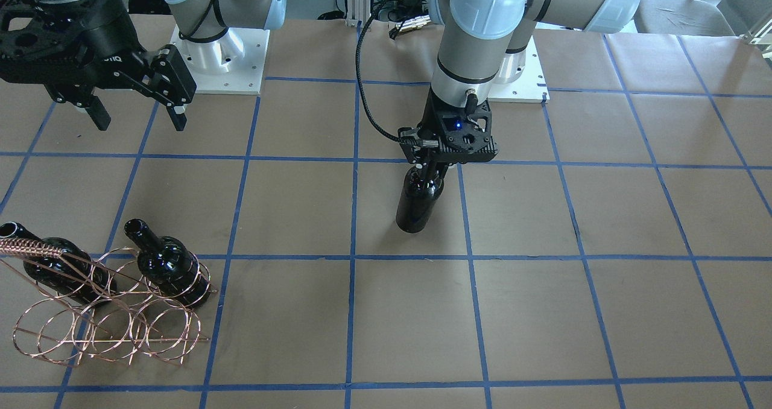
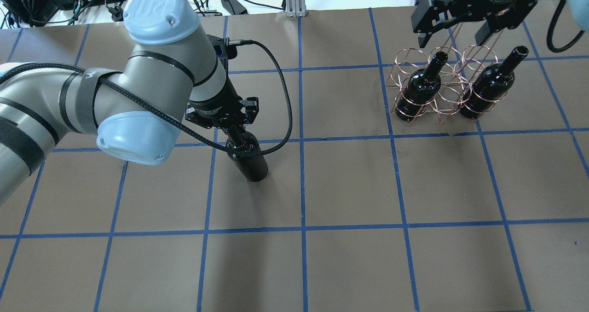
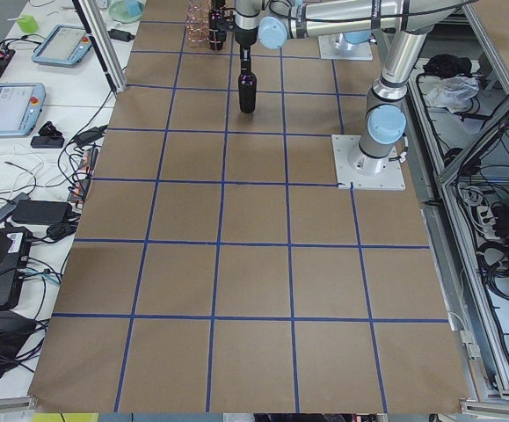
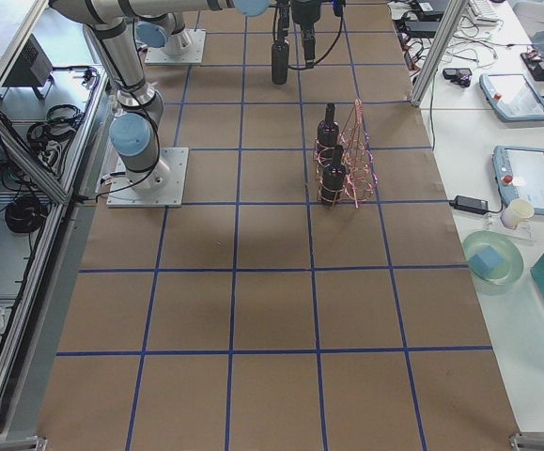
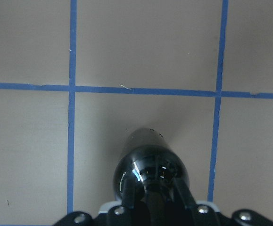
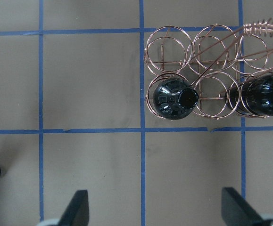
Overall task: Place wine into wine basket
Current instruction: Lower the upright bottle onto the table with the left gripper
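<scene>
Left claw (image 1: pixel 429 175) was clamped on the neck of the wine (image 1: pixel 416 207). The bottle hung upright under it; couldn't tell if its base touched the counter (image 1: pixel 543 312). The wine was well apart from the wine basket (image 6: pixel 198 61), off to the basket's robot-left side. Right claw (image 6: pixel 157 207) was spread wide, empty, hovering above the basket. One bottle (image 2: pixel 421 89) leaned in an end hoop of the basket, second bottle (image 2: pixel 490 84) in the other end hoop, with a free hoop between them and the row behind them empty.

Step in hand, as judged: move the wine back toward the robot, away from the basket, and let go of it there. To do it well:
- Grip the neck firmly, since glossy glass may slip.
- Keep it upright.
- Set it base-first on the counter, slowly.
- The thin wire basket looked light and could shift if nudged.
</scene>
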`<state>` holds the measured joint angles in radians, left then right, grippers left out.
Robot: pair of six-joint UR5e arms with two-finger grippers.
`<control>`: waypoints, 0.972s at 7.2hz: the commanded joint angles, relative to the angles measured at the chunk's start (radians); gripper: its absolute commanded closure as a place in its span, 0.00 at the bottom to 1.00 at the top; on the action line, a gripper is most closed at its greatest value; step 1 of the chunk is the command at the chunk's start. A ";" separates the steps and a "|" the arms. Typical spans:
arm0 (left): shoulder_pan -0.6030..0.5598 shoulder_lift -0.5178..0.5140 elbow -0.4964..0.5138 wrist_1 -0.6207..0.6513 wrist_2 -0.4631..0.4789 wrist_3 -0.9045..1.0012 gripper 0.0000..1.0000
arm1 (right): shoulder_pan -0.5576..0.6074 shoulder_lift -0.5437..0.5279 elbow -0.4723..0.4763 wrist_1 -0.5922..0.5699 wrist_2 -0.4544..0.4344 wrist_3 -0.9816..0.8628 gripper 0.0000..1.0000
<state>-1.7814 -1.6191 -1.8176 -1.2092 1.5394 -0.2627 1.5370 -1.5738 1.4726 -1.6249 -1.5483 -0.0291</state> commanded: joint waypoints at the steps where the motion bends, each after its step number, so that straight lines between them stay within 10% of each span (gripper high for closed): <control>1: -0.024 0.010 -0.020 -0.021 0.004 -0.003 1.00 | 0.000 0.000 0.000 -0.001 0.000 0.000 0.00; 7: -0.030 0.028 -0.020 -0.078 0.004 -0.001 1.00 | 0.000 0.000 0.000 0.000 0.000 0.000 0.00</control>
<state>-1.8116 -1.5924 -1.8377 -1.2762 1.5432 -0.2638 1.5370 -1.5739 1.4726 -1.6257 -1.5478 -0.0287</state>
